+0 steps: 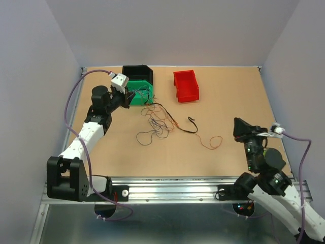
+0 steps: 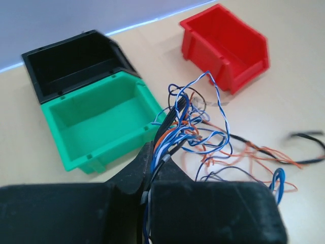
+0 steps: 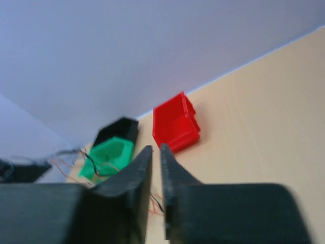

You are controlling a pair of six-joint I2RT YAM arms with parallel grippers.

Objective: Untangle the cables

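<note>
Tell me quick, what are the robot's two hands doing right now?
Left gripper: closed, pinching the cables.
Right gripper: closed, holding nothing.

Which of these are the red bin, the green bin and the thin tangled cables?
red bin (image 2: 208, 58): left wrist view, on its outer side wall.
green bin (image 2: 111, 150): left wrist view, on its near front wall.
cables (image 2: 175, 133): left wrist view, on the dense clump.
</note>
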